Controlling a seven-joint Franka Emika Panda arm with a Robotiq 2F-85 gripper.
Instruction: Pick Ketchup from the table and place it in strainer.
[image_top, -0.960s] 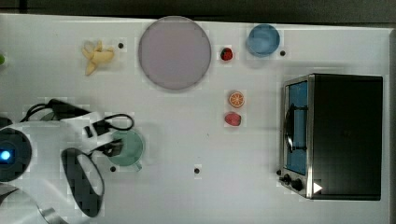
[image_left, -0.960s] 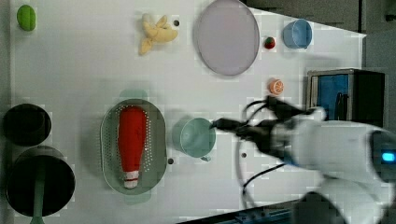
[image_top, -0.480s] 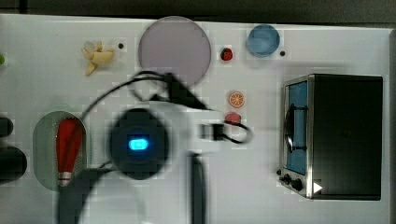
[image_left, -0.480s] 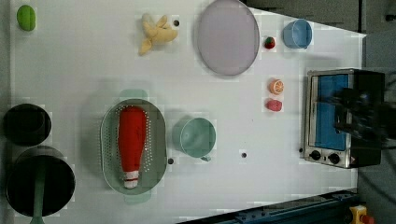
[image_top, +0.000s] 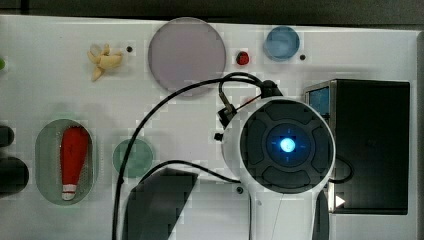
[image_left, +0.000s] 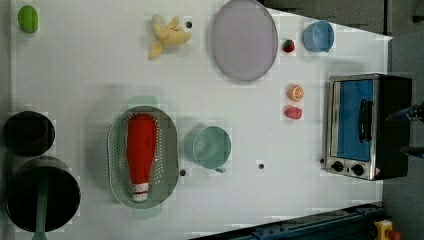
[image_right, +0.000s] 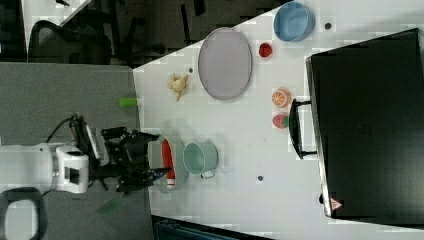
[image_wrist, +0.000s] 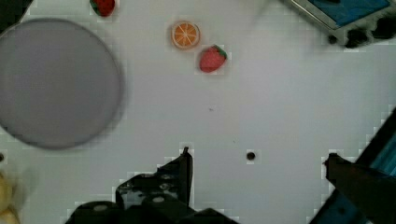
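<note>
The Ketchup (image_left: 141, 150) lies inside the strainer (image_left: 170, 150), beside the green cup (image_left: 212, 147). The gripper (image_wrist: 257, 163) hangs empty, jaws wide open; placement appears complete, so only retreat remains.

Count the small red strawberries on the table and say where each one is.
2. One strawberry lies between the purple plate and the blue bowl. The other strawberry lies beside the orange slice, near the toaster oven. More might be hidden behind the oven.
</note>
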